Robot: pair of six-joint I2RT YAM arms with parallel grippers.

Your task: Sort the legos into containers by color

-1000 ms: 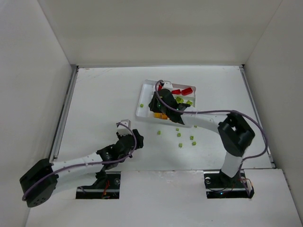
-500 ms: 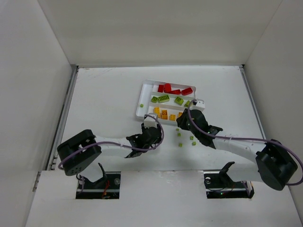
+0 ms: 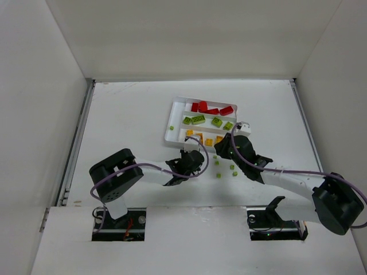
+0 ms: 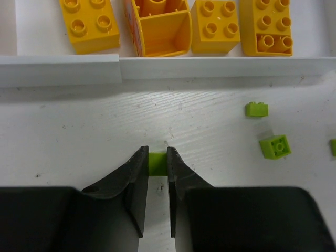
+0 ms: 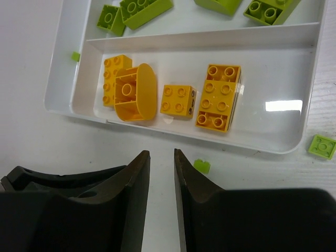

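Left pincer (image 4: 157, 154), stretched low, pinches a green lego (image 4: 156, 164).

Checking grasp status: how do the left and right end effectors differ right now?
Left end effector is closed on a small green lego; right end effector grips nothing. Left's jaws touch it; right's stand slightly apart over bare table. Both face the white tray.

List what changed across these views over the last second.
The left gripper swung from the left of the table toward the tray and closed on a small green lego lying on the table. The right gripper withdrew from the tray to the table in front of it, empty. The tray stayed put.
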